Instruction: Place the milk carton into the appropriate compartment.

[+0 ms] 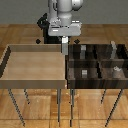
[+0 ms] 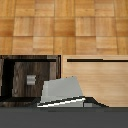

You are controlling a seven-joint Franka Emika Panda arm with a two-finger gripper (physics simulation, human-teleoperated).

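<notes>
Your tool (image 1: 64,46) hangs over the seam between the light tray (image 1: 10,62) and the dark bin (image 1: 70,70), clamped on the carton (image 2: 61,90), which sits under the wrist above the divider. In the bin's compartments you see a grey cube (image 1: 84,73), a small white item (image 1: 116,69) and grey slabs (image 1: 83,50) along the back.

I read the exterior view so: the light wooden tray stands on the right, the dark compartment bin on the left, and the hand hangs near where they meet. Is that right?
Not quite: the sides are swapped. In the exterior view the light wooden tray stands on the left and the dark compartment bin on the right. The hand does hang near where they meet.
</notes>
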